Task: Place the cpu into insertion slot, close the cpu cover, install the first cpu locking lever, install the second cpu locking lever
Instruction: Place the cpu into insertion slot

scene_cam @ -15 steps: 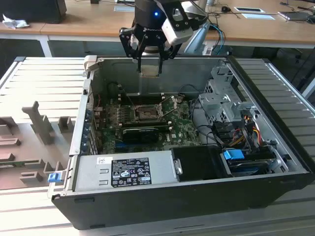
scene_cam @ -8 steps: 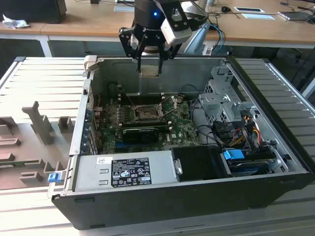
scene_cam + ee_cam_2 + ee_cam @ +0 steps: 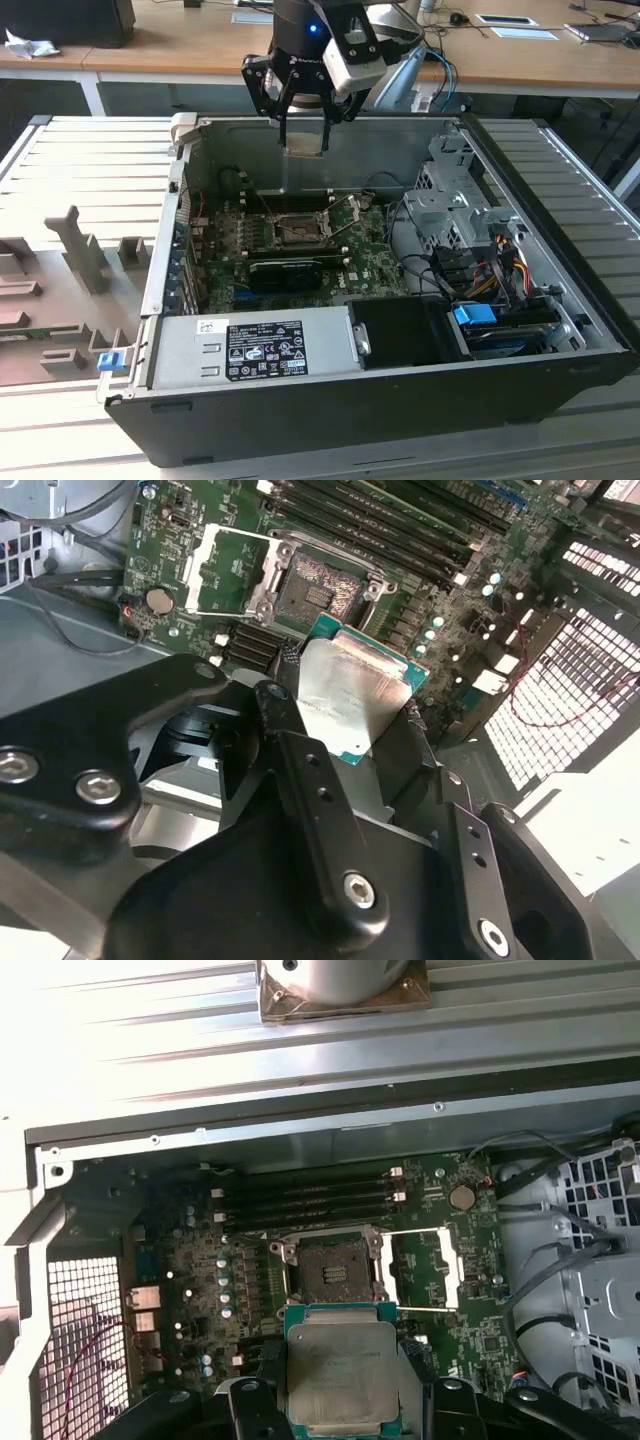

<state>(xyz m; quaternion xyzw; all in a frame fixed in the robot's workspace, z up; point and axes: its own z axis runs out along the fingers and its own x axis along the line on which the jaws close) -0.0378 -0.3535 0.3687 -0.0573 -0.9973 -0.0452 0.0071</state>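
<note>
My gripper point(image 3: 303, 138) hangs above the open computer case, shut on the cpu point(image 3: 303, 150), a flat square chip with a silvery top. In both wrist views the cpu point(image 3: 350, 695) point(image 3: 340, 1365) sits level between the black fingers point(image 3: 300, 770), well above the board. The insertion slot point(image 3: 298, 232) point(image 3: 333, 1268) point(image 3: 318, 585) is a dark square socket on the green board, bare and uncovered, below the chip. The cpu cover point(image 3: 425, 1268) point(image 3: 228, 570) is a thin silver frame swung open beside the slot.
A grey power supply point(image 3: 255, 345) fills the case's front, with a black card point(image 3: 285, 268) just behind it. A metal drive cage point(image 3: 455, 190) and loose cables point(image 3: 500, 260) lie at the exterior view's right. Memory slots point(image 3: 300, 1200) run beside the socket.
</note>
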